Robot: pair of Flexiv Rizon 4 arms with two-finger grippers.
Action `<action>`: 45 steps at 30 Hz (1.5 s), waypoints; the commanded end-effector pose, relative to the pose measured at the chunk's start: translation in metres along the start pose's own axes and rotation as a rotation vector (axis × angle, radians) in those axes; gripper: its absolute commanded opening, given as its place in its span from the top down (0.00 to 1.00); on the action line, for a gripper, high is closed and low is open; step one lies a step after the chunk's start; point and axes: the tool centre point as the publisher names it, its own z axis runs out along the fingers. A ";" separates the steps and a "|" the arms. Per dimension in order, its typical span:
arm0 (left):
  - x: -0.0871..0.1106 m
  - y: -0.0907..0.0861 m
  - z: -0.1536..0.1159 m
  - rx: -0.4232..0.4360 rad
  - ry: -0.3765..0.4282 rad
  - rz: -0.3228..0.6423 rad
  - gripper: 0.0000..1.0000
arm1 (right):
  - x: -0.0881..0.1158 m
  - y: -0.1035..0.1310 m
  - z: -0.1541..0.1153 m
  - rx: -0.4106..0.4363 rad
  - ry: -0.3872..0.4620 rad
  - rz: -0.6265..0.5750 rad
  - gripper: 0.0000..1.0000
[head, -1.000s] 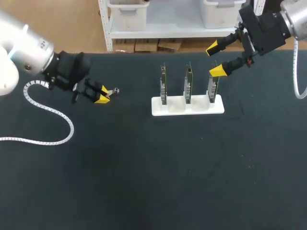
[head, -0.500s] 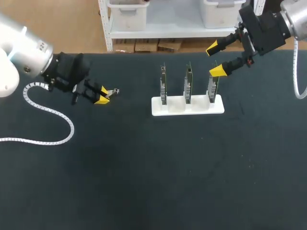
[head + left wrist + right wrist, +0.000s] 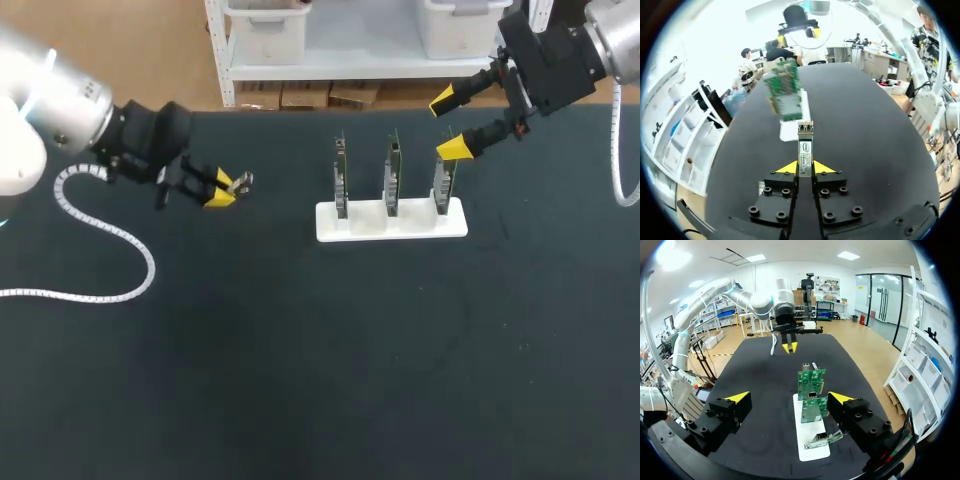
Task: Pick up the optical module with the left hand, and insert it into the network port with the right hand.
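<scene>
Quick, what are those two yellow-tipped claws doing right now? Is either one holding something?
Left gripper: closed on the optical module, which sticks out ahead of its fingers.
Right gripper: open, holding nothing.

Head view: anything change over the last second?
The left gripper, still shut on the optical module, moved slightly up in the head view and toward the board rack. Nothing grabbed or released. The right gripper stayed open by the rack's right end; rack unmoved.

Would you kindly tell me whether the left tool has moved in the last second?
Yes. The left tool, holding the optical module, has shifted slightly toward the white board holder and the table's far side.
</scene>
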 end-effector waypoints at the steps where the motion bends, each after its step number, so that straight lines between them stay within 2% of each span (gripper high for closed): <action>1: -0.038 0.014 -0.004 -0.032 0.140 -0.022 1.00 | 0.000 0.002 0.000 0.003 0.000 0.000 0.00; 3: -0.053 0.017 -0.006 -0.058 0.101 -0.024 1.00 | 0.000 0.002 0.000 0.003 0.000 0.000 0.00; 6: -0.074 0.021 -0.006 -0.076 0.101 0.003 1.00 | 0.000 0.002 0.000 0.003 0.000 0.000 0.00; 12: -0.107 0.018 -0.002 -0.096 0.027 0.014 1.00 | 0.000 0.002 0.000 0.003 0.000 0.000 0.00; 18: -0.146 0.024 -0.014 -0.167 -0.120 0.089 1.00 | 0.000 0.002 0.000 0.003 0.000 0.000 0.00; 23: -0.169 0.030 -0.015 -0.169 -0.220 0.165 1.00 | 0.000 0.002 0.000 0.003 0.000 0.000 0.00; 29: -0.183 0.026 -0.007 -0.123 -0.342 0.242 1.00 | 0.000 0.002 0.000 0.003 0.000 0.000 0.00; 31: -0.185 0.024 -0.002 -0.066 -0.331 0.293 1.00 | 0.000 0.002 0.000 0.003 0.000 0.000 0.00; 34: -0.189 0.022 0.000 -0.050 -0.305 0.380 1.00 | 0.000 0.002 0.000 0.003 0.000 0.000 0.00; 45: -0.189 0.022 0.000 -0.050 -0.305 0.380 1.00 | 0.000 0.002 0.000 0.003 0.000 0.000 0.00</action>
